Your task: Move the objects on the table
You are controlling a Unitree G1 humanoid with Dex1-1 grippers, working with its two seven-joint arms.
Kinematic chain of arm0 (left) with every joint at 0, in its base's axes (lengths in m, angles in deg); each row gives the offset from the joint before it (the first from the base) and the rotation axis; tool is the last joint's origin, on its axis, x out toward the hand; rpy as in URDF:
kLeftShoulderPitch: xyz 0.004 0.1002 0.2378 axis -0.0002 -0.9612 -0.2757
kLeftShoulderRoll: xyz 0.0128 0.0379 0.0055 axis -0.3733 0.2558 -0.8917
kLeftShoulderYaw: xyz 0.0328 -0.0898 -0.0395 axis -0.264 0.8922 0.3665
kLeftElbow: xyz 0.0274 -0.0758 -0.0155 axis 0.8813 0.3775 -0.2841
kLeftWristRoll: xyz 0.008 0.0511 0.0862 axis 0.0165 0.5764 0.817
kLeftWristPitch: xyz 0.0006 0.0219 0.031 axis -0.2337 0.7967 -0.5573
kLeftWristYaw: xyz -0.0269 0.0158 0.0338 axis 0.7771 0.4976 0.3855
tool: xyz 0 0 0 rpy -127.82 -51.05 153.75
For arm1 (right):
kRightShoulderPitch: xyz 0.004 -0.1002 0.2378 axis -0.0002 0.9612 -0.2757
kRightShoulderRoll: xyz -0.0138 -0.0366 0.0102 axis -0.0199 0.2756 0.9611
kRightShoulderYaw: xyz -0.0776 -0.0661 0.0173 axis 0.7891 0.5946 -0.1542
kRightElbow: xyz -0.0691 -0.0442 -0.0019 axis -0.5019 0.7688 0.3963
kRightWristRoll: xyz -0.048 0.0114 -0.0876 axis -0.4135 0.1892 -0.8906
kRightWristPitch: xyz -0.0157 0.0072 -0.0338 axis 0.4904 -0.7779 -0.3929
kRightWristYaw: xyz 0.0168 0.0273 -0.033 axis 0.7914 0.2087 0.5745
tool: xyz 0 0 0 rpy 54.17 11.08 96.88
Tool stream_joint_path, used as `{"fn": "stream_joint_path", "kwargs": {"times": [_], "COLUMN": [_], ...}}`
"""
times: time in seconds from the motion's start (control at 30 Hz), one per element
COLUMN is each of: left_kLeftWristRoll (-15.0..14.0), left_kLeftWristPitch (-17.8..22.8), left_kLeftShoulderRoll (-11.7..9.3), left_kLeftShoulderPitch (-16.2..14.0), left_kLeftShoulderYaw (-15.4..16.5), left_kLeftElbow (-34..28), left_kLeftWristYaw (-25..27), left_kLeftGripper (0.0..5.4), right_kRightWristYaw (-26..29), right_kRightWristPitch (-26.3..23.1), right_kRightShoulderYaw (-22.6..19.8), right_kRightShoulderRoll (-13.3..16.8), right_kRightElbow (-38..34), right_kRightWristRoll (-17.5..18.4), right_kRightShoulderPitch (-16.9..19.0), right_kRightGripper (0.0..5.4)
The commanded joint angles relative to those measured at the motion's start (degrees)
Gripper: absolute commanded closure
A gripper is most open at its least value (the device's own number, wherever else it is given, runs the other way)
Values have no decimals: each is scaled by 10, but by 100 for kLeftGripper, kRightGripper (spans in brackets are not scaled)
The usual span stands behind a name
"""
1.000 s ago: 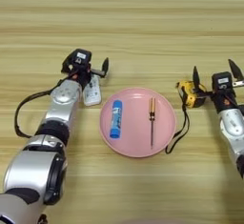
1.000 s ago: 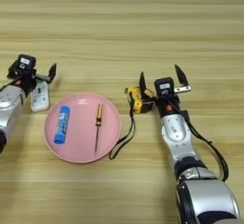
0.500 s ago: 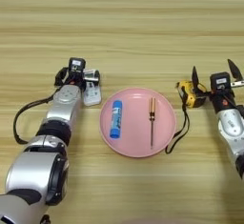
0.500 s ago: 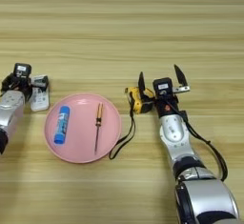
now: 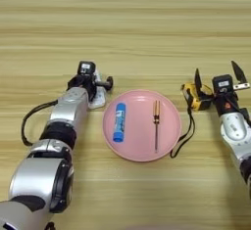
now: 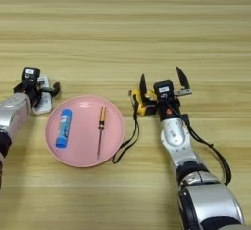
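The white remote control (image 5: 98, 97) lies on the table (image 5: 125, 28) just left of the pink plate. My left gripper (image 5: 93, 82) is low over its far end, open, with one black finger (image 5: 107, 82) showing on the plate side of the remote. The yellow-black tape measure (image 5: 195, 97) sits right of the plate, and its black strap (image 5: 185, 131) trails toward me. My right gripper (image 5: 217, 77) is held open just right of the tape measure, fingers (image 5: 197, 80) spread wide and holding nothing.
A round pink plate (image 5: 142, 146) sits between the two arms. On it lie a blue glue stick (image 5: 118, 122) and a wooden-handled screwdriver (image 5: 156, 124). Bare wood stretches across the far half of the table.
My left gripper has come down onto the remote's far end and its fingers are still wide open. The right gripper and the tape measure have not moved.
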Motion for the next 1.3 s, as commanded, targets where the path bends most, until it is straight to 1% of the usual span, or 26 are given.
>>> {"fn": "stream_joint_path", "kwargs": {"times": [0.03,0.13,0.2,0.27,0.37,0.4,0.5,0.57,0.67,0.8,0.87,0.9,1.07,1.17,1.3], "left_kLeftWristRoll": [-7,0,7,10,11,13,19,20,21,16,18,18,10,-5,-6], "left_kLeftWristPitch": [42,52,57,59,61,60,53,51,48,55,60,65,102,134,167], "left_kLeftShoulderRoll": [-1,-2,-2,-3,-5,-6,-10,-13,-19,-27,-32,-35,-49,-48,-48], "left_kLeftShoulderPitch": [-10,-17,-28,-37,-43,-45,-52,-56,-65,-90,-109,-118,-182,-219,-271], "left_kLeftShoulderYaw": [-1,0,-4,-8,-11,-14,-21,-25,-30,-36,-41,-43,-39,-33,-37], "left_kLeftElbow": [-11,-6,-7,-5,-2,-1,2,-2,-5,-30,-54,-68,-160,-215,-289], "left_kLeftWristYaw": [7,-10,-18,-18,-18,-18,-20,-18,-18,-1,2,4,8,17,26], "left_kLeftGripper": [3,41,67,85,116,138,175,190,198,201,202,217,251,254,254], "right_kRightWristYaw": [-6,-8,-8,-9,-10,-11,-12,-13,-14,-15,-15,-15,-14,-14,-14], "right_kRightWristPitch": [-7,-5,-4,-2,-1,-1,0,1,2,2,2,2,2,1,-1], "right_kRightShoulderYaw": [4,5,5,5,5,6,6,6,6,7,7,7,8,8,8], "right_kRightShoulderRoll": [0,0,-1,-2,-2,-3,-4,-4,-5,-5,-5,-5,-4,-4,-4], "right_kRightElbow": [-1,-3,-5,-7,-9,-9,-10,-11,-13,-15,-16,-16,-18,-18,-17], "right_kRightWristRoll": [-5,-6,-5,-4,-5,-4,-4,-4,-4,-4,-4,-4,-4,-4,-4], "right_kRightShoulderPitch": [-11,-10,-9,-9,-9,-9,-9,-9,-8,-7,-7,-7,-6,-7,-8], "right_kRightGripper": [0,0,0,0,0,0,0,0,0,0,0,0,0,0,0]}}
